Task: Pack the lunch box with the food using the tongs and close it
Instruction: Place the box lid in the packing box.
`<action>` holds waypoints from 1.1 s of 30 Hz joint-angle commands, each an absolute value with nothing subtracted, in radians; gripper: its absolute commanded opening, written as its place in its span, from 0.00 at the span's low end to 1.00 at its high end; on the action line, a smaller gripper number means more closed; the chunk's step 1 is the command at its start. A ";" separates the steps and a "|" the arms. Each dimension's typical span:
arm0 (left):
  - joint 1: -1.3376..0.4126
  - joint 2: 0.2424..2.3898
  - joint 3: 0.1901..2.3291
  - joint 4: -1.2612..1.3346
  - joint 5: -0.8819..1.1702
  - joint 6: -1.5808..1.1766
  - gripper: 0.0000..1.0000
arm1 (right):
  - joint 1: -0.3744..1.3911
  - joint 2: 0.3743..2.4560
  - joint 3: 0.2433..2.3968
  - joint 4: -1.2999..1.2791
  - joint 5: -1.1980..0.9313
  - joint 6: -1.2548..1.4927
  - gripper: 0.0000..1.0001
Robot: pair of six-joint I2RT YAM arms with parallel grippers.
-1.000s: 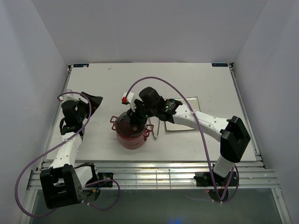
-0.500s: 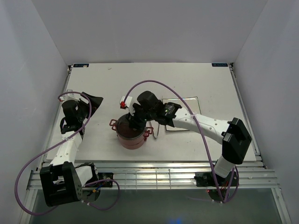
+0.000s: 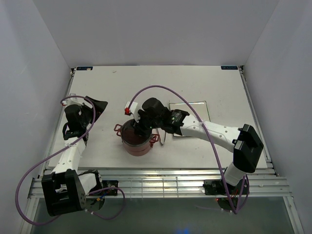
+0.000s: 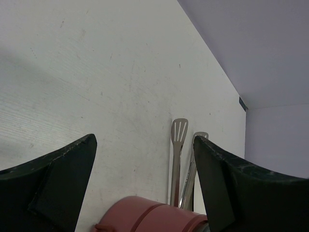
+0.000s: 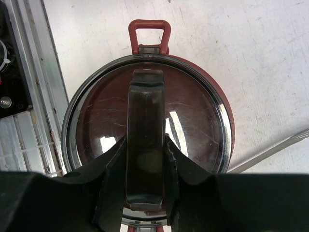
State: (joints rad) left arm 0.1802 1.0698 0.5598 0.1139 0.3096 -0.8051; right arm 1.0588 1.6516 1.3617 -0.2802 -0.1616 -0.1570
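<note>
Left tool (image 3: 94, 108) hangs wide open and empty over the table's (image 3: 204, 83) left side; the lunch box (image 3: 137, 144) stands mid-table, cover on, directly beneath the right tool (image 3: 142, 125), whose fingers (image 5: 114, 170) pinch its dark top handle (image 5: 146, 111); the tongs (image 4: 177, 155) lie just right of the box.

No word, brand or number can be read in any view. A small dark-blue sticker (image 3: 84, 68) sits at the far left corner of the worktop (image 3: 204, 83), and a second sticker (image 3: 229, 68) at the far right corner, both well beyond the left jaws and right jaws, their print too small. A white camera mount with a red cable plug by the right jaws likewise shows nothing legible.
</note>
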 commanded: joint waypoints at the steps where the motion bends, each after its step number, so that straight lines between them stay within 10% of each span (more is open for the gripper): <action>1: 0.179 1.042 0.569 0.127 0.324 -0.802 0.91 | 1.063 1.652 1.367 -0.245 -0.084 -0.164 0.35; 33: 0.179 0.994 0.597 0.095 0.336 -0.811 0.91 | 1.045 1.606 1.322 -0.256 -0.109 -0.071 0.38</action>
State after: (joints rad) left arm 0.1802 1.0225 0.5606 0.1062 0.3237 -0.8124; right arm 1.0550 1.6478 1.3300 -0.2108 -0.0978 -0.0956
